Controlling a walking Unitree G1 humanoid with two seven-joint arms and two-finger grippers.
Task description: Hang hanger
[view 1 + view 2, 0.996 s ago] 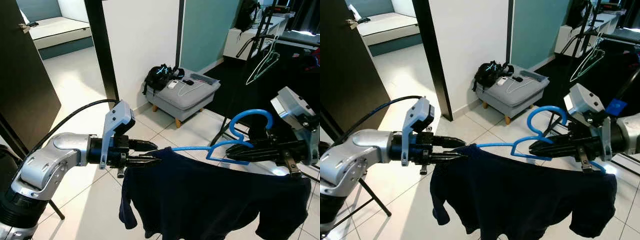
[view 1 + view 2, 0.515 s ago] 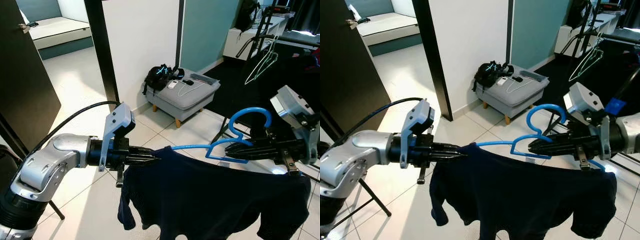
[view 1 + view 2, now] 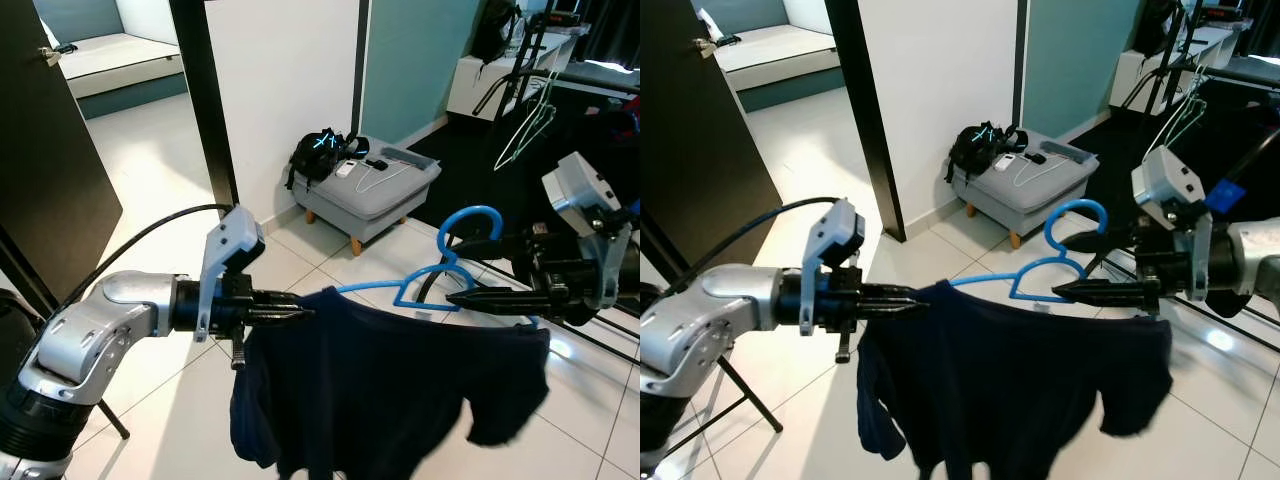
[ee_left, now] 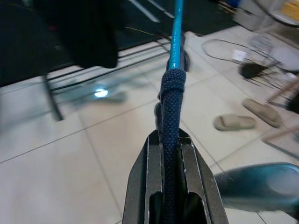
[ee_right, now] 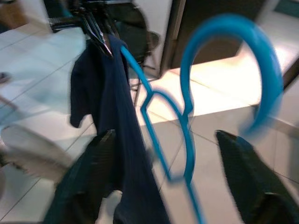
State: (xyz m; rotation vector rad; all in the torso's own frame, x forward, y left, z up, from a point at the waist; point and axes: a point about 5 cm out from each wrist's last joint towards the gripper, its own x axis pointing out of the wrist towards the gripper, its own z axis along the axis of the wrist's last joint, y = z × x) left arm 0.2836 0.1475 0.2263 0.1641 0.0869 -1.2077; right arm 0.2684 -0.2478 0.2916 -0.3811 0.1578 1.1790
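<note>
Your blue hanger (image 3: 425, 290) — thin smooth plastic with a round hook — hangs in mid-air between both arms, a dark navy knit shirt (image 3: 370, 390) draped limp over it. The left gripper (image 3: 300, 313) has its fingers (image 4: 149, 186) pressed together, pinching the shirt's ribbed edge. The right gripper (image 3: 462, 297) is spread — its fingers (image 5: 243, 172) are either side of the hanger.

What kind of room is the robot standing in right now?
Most likely a home, in a tiled passage between a bedroom and a clothes-drying corner. Cues: a mattress seen through the doorway, a grey padded footstool holding a black bag, and a black garment rack with an empty pale wire hanger.
</note>
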